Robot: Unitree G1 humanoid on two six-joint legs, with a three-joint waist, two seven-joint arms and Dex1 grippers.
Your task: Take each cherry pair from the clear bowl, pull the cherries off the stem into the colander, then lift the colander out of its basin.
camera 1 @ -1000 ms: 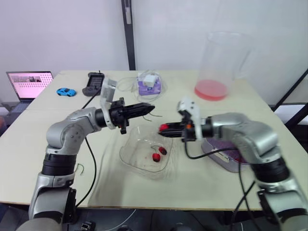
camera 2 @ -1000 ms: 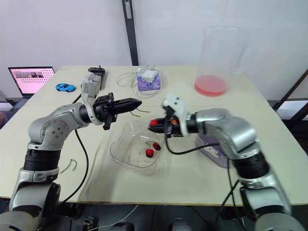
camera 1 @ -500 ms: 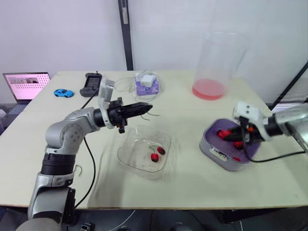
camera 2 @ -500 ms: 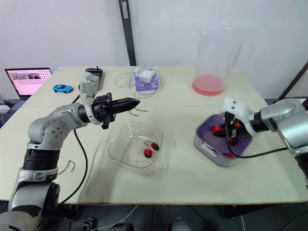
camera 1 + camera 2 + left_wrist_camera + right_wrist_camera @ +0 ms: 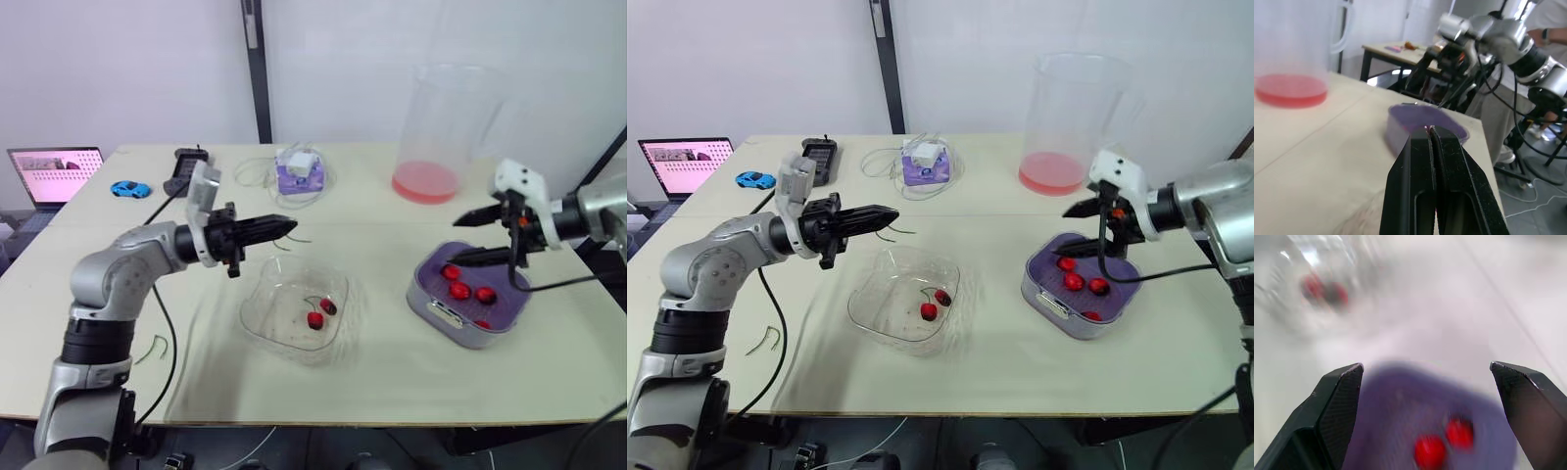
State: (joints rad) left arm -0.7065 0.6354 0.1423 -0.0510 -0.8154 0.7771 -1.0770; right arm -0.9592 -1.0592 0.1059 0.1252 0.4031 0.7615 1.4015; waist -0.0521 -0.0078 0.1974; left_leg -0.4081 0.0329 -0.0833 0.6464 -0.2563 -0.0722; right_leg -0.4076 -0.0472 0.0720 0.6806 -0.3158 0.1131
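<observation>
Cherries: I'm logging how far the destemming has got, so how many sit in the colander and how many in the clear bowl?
Loose cherries in the colander: 4
Paired cherries in the clear bowl: 2
Total: 6

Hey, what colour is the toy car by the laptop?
The toy car is blue, clearest in the left eye view.

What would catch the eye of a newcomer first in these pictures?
Bright red cherries in the purple colander on the robot's right, below the open right gripper. Then the cherry pair in the clear bowl at the centre, and the left gripper near it, shut on a thin stem.
</observation>
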